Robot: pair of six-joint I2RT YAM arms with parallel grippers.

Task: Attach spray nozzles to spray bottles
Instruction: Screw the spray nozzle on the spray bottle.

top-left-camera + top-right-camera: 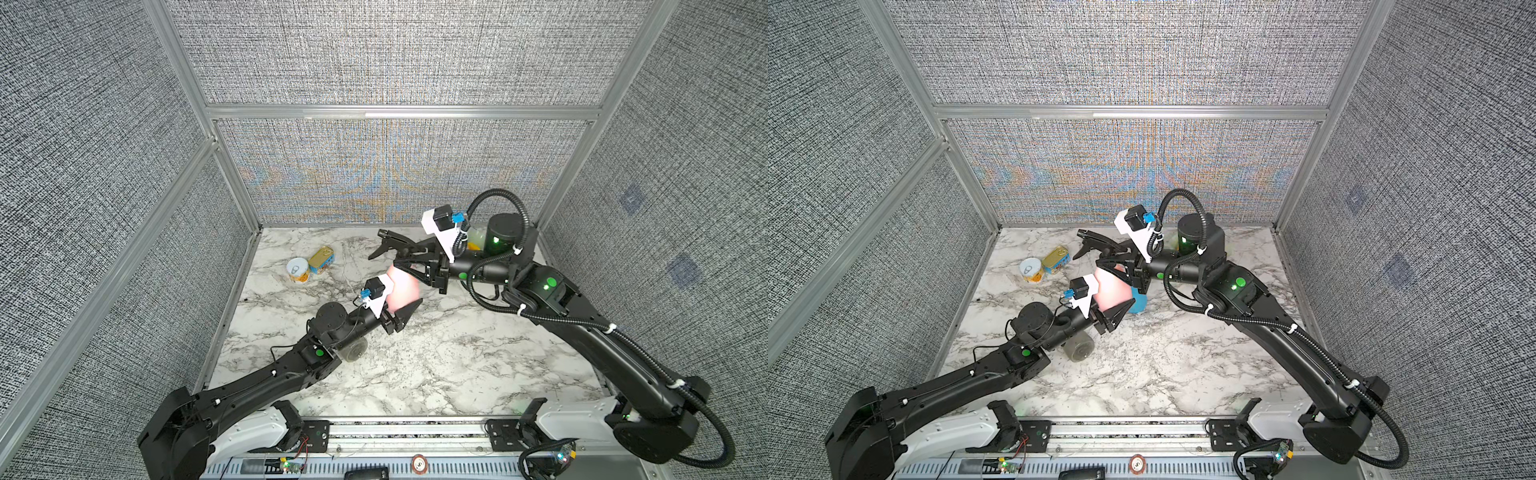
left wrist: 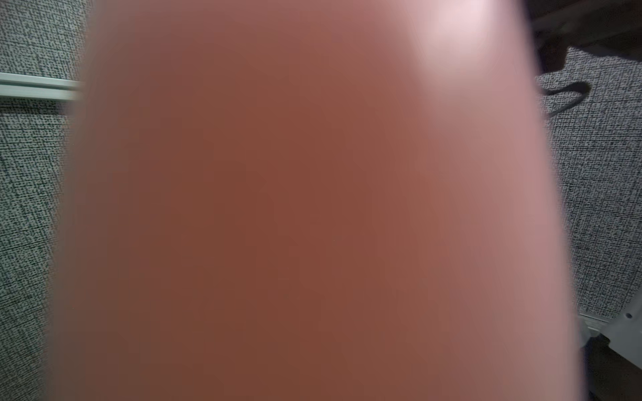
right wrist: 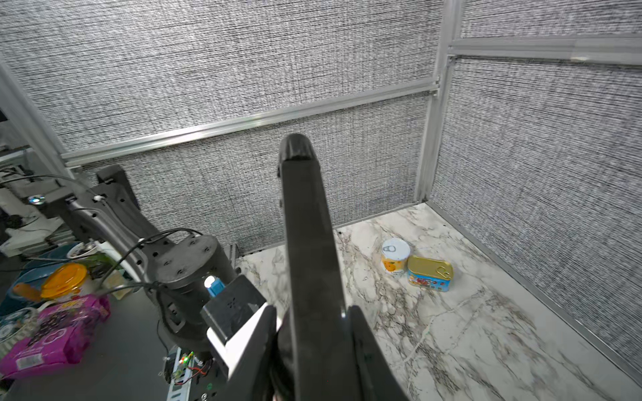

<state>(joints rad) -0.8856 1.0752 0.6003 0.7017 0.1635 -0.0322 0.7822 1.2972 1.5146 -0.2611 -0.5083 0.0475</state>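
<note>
My right gripper (image 1: 405, 257) (image 1: 1106, 259) (image 3: 312, 333) is shut on the black spray nozzle (image 1: 392, 243) (image 1: 1096, 243) (image 3: 305, 243), holding it in the air just above the pink spray bottle (image 1: 401, 291) (image 1: 1113, 291). My left gripper (image 1: 399, 301) (image 1: 1113, 307) is shut on that bottle's body, which fills the left wrist view as a pink blur (image 2: 312, 208). A blue spray bottle (image 1: 1139, 303) peeks out behind the pink one. The smoky grey bottle (image 1: 353, 349) (image 1: 1079, 347) lies on its side under my left arm.
Two tin cans, one round (image 1: 298, 270) (image 3: 396, 258) and one flat gold-topped (image 1: 322, 259) (image 3: 430, 277), stand at the back left of the marble table (image 1: 415, 374). A pale object (image 1: 476, 237) is half hidden behind my right arm. Grey walls close in three sides.
</note>
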